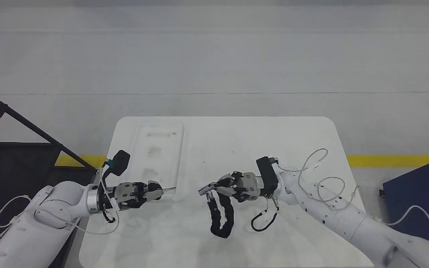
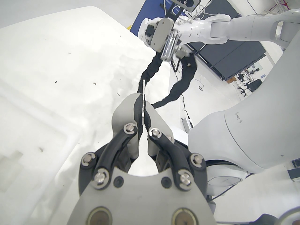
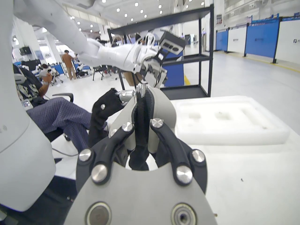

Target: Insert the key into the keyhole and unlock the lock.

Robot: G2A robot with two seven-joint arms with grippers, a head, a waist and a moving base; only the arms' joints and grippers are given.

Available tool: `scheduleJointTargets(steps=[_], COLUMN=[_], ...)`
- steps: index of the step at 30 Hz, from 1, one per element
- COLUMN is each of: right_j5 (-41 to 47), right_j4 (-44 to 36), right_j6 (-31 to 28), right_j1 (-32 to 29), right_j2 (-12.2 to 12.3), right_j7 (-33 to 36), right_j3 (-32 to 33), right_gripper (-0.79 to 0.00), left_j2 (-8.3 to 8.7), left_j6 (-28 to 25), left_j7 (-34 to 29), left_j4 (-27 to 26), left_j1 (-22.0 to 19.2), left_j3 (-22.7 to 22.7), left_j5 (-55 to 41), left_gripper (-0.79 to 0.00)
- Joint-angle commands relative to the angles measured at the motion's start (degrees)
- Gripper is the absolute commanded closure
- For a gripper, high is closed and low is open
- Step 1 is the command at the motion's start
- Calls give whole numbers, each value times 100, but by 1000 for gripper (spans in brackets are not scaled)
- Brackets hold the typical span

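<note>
- White table [image 1: 295,141]: both of the robot's grippers are held over the near half, tips turned toward each other.
- Left gripper [image 2: 142,101]: pinched tight on the key [image 2: 143,90]. The fingers meet on its flat head, and the thin metal blade juts past the fingertips, edge-on to the wrist camera and pointing toward the lock.
- Right gripper [image 3: 141,97]: clamped closed on the lock [image 2: 169,47]. The silver body shows at the fingertips and is turned toward the key.
- Key and lock: near each other but apart. The top view shows an open strip of table between the blade's tip and the lock's face, with the two roughly in line across the table.
- Black fabric-sleeved cable [image 1: 221,218]: it runs from the lock and hangs in a loop below the right gripper, on the robot's side of it. Part of the sleeve sits between that gripper's fingers. Whether the loop rests on the table cannot be told.
- Foam tray [image 1: 159,151]: white, with shallow recesses. It lies on the far left part of the table, beyond the left gripper and well apart from the lock.
- Small dark specks [image 2: 94,83]: scattered on the tabletop near the left gripper.
</note>
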Motion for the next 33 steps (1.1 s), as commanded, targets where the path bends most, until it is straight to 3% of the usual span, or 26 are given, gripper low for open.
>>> scheduleJointTargets(steps=[1,15,16,17,33], right_j5=[-6,-6,907,1049,1049], right_j4=[1,1,316,549,549], right_j6=[0,0,0,0,0], right_j1=[-1,-1,-428,-453,-453], right_j2=[-1,-1,11,14,14], right_j7=[325,325,325,328,328], right_j3=[4,4,-90,-199,-199], right_gripper=[0,0,0,0,0], left_j2=[0,0,0,0,0], left_j6=[0,0,0,0,0], left_j7=[0,0,0,0,0], left_j4=[0,0,0,0,0], left_j1=[0,0,0,0,0], left_j3=[0,0,0,0,0], left_j5=[0,0,0,0,0], left_gripper=[0,0,0,0,0])
